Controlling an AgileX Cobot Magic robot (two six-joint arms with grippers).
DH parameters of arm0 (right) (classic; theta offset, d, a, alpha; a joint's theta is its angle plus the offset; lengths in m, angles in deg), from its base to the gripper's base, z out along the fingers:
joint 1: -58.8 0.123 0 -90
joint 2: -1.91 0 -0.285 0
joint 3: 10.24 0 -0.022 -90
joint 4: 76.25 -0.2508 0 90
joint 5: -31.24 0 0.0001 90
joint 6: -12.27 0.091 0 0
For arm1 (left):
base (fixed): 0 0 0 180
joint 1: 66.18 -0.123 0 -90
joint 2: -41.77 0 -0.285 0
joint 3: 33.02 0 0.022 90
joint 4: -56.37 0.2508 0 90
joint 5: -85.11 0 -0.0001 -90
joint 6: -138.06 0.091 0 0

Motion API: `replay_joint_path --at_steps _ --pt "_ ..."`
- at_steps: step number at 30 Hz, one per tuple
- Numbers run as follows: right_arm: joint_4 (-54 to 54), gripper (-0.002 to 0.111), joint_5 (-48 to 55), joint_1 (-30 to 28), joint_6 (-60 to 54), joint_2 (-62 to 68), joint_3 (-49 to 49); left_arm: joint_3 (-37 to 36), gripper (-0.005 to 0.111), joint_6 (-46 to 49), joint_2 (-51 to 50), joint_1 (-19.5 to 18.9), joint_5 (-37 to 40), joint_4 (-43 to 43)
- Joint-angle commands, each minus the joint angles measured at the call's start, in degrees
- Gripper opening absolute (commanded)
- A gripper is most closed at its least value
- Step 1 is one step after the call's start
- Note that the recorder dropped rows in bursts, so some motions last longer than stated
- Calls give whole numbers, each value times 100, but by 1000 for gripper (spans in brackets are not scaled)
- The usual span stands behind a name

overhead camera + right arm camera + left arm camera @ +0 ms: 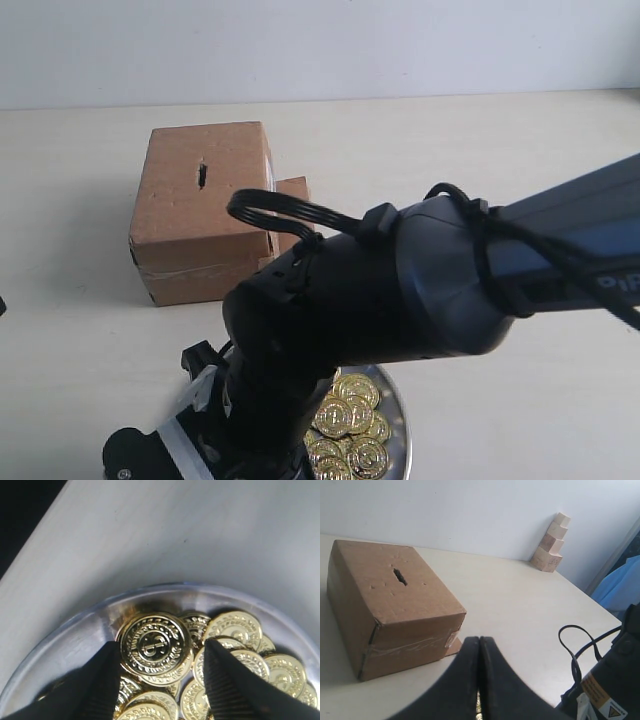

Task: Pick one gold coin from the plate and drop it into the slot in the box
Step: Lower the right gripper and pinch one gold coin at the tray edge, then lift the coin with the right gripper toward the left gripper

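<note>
The right fingers [102, 680] are standing spread wide over the plate [80, 640], one on each side of the topmost gold coin [156, 649], which is lying face up on the heap near the rim and leaning slightly on its neighbours. That coin is sitting squarely in the gap, so I judge a straight closing across its width is what the pick is calling for, though the fingers may also be catching the coin just beside it. The left fingers [470, 680] are pressed together and are hanging nearer the box [200, 215]. The box is resting on the worktop [450, 150] beyond the plate, with the slot [202, 175] in its top face opening straight up.
</note>
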Motion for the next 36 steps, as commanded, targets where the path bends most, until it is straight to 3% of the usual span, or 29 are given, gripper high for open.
replay_joint_path --at_steps 1,29,36 --pt "-64 49 -8 23 -23 0 -29 6 0 14 -16 46 20 -13" --pt "-27 48 -110 125 15 164 -29 6 0 14 -16 46 20 -23" --pt "-27 41 -98 125 15 164 -29 6 0 14 -16 46 20 -23"
